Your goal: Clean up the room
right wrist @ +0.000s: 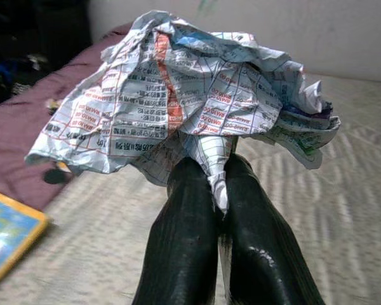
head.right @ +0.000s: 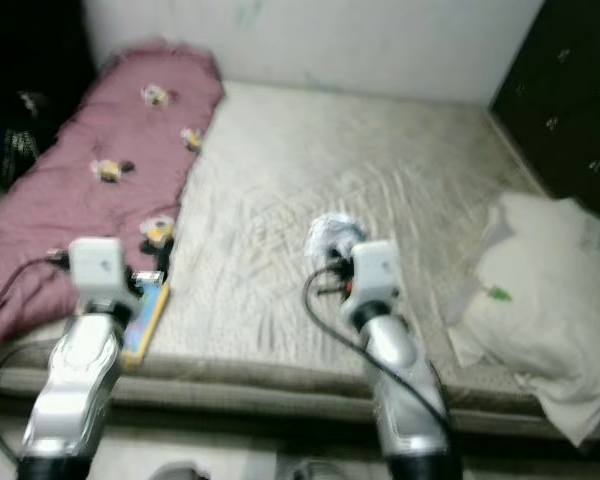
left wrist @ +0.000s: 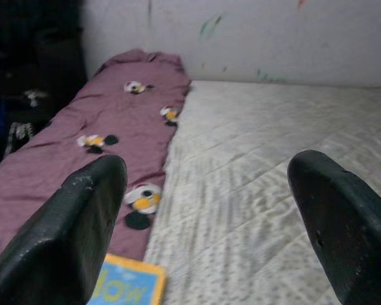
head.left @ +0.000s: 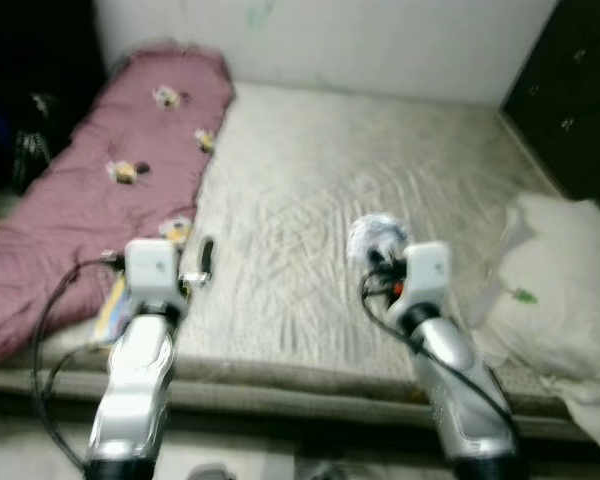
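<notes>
A crumpled sheet of printed paper (right wrist: pixel 190 95) is pinched between the two black fingers (right wrist: pixel 184 222) of my right gripper (head.left: pixel 378 250), which is shut on it and held over the front middle of the mattress (head.left: pixel 380 170). The same crumpled paper (head.right: pixel 330 232) shows as a whitish wad ahead of the right wrist. My left gripper (head.left: pixel 200 262) hangs open near the mattress's front left, its fingers (left wrist: pixel 76 222) wide apart with nothing between them. A yellow and blue book (head.right: pixel 148 312) lies just beside it at the mattress edge.
A purple quilt (head.left: pixel 110 180) with small cartoon patches runs along the left side of the mattress. A white pillow (head.left: pixel 555 290) sits at the front right corner. A dark cabinet (head.left: pixel 575 90) stands at the right, a white wall (head.left: pixel 380 40) behind.
</notes>
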Available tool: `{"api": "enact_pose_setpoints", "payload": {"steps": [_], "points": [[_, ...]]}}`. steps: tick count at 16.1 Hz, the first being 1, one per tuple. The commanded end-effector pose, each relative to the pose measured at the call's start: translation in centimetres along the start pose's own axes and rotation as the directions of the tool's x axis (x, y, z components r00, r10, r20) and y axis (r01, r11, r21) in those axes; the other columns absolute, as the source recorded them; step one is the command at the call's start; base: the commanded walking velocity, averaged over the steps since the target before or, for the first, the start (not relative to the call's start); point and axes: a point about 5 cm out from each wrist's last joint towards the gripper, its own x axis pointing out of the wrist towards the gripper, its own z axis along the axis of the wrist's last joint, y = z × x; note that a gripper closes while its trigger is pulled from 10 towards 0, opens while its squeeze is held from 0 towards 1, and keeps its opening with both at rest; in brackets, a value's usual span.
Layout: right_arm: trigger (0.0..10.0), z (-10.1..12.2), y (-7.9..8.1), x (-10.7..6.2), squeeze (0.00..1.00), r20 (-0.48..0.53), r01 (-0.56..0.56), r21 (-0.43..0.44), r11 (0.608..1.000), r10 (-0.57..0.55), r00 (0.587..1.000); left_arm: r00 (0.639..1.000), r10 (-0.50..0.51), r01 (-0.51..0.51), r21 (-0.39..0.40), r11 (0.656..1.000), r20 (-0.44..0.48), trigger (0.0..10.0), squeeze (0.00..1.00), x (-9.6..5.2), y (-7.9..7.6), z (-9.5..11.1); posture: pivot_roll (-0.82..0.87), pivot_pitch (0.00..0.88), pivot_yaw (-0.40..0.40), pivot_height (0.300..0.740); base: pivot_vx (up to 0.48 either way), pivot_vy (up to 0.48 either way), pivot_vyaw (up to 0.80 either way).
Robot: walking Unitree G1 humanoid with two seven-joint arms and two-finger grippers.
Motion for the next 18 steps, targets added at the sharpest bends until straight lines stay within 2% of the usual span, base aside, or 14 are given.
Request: {"api": "enact_pose_setpoints", "payload": {"steps": [1,8,18], "points": [[10.0,0.61,-0.73,-0.12,0.0,0.023,0.01,-0.013,1.0,-0.01,1.0,1.0,-0.015,0.015,-0.01,1.0,0.012,10.0,0.0,0.14,-0.52,0.33,-0.01,0.001,-0.057,0.74,0.0,0.0,0.0],[10.0,0.48,-0.79,-0.24,0.0,0.022,0.002,-0.023,1.0,-0.001,1.0,0.999,-0.036,0.036,-0.028,0.999,-0.005,10.0,0.0,-0.4,-1.27,-0.24,-0.02,0.013,-0.059,0.74,0.0,0.0,0.0],[10.0,0.17,-1.02,-0.21,0.0,0.0,0.007,-0.025,1.0,-0.007,1.0,0.999,-0.034,0.034,-0.037,0.999,0.004,10.0,0.0,-0.09,-1.3,-0.05,-0.03,0.017,-0.061,0.74,0.0,0.46,0.0]]}}
